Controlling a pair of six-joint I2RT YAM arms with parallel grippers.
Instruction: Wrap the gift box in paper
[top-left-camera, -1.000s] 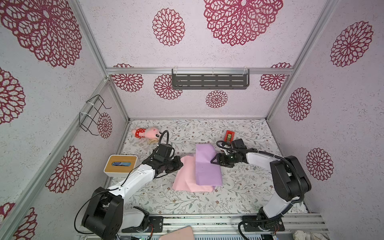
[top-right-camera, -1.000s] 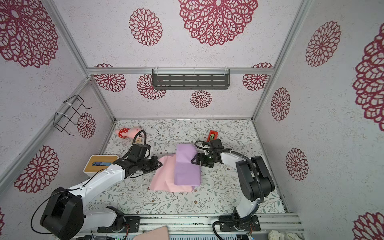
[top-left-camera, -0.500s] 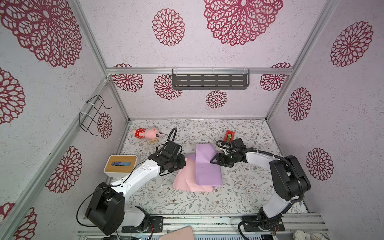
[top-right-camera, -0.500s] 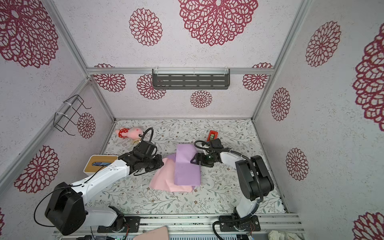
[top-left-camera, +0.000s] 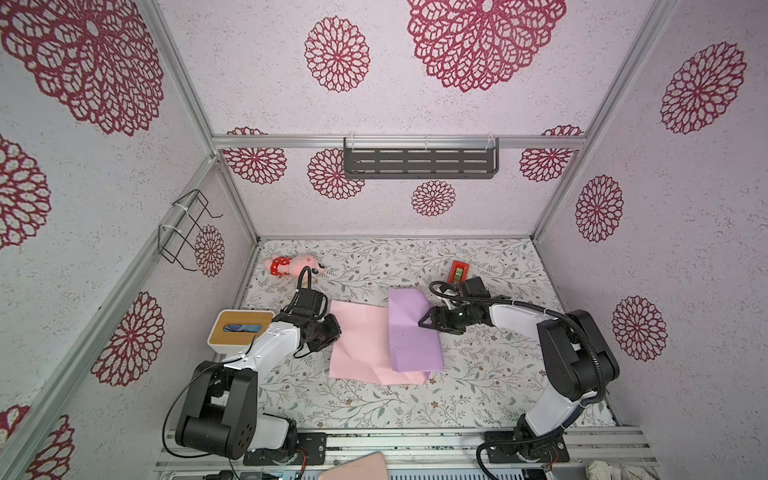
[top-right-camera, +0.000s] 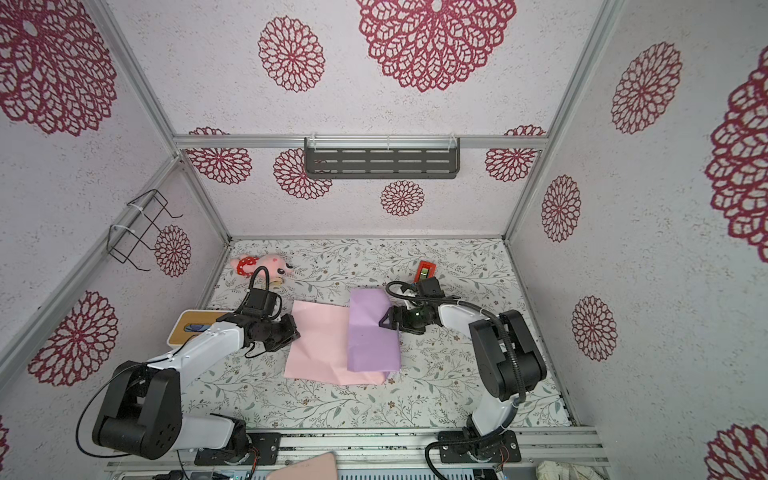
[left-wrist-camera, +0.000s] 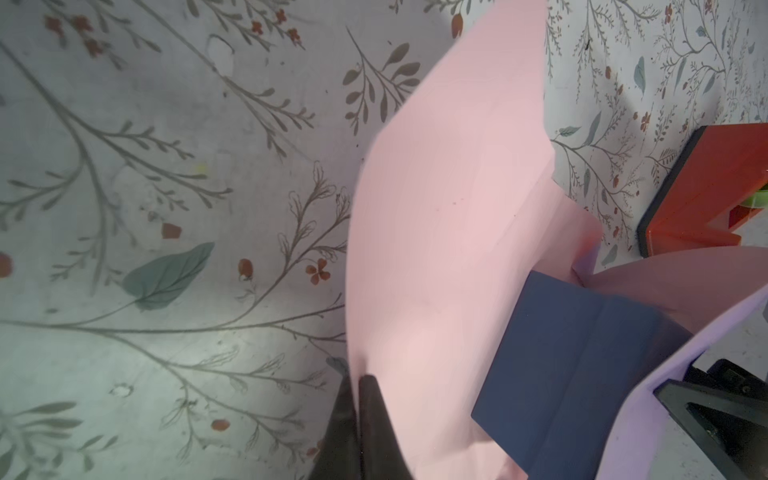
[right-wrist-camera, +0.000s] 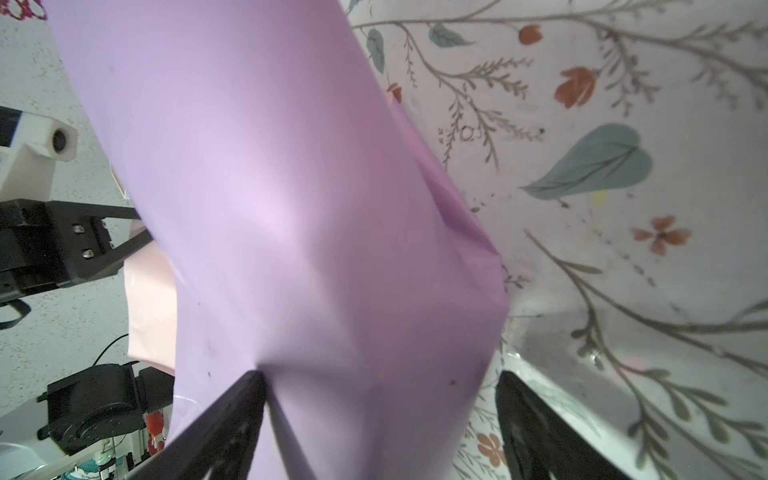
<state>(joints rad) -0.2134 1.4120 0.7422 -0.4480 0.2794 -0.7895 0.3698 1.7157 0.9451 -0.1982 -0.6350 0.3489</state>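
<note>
The left end effector (left-wrist-camera: 359, 380) is clamped shut on the pink edge of the paper (top-left-camera: 361, 340). The box (left-wrist-camera: 582, 365) lies just ahead of it, under the lilac fold. The right end effector (right-wrist-camera: 380, 376) stands wide open against that fold. Since the earlier frame, the left end effector has drawn the pink side outward and flatter.

The paper (top-left-camera: 361, 338) filled the middle of the table (top-left-camera: 374, 405), with the left gripper (top-left-camera: 336, 332) at one edge and the right gripper (top-left-camera: 428, 322) at the other. Open table ran along the near side, and along the far side between the plush toy (top-left-camera: 293, 266) and the tape dispenser (top-left-camera: 458, 271). The tissue box (top-left-camera: 241, 328) sat close beside the left arm (top-left-camera: 270, 345); the dispenser stood near the right gripper.
</note>
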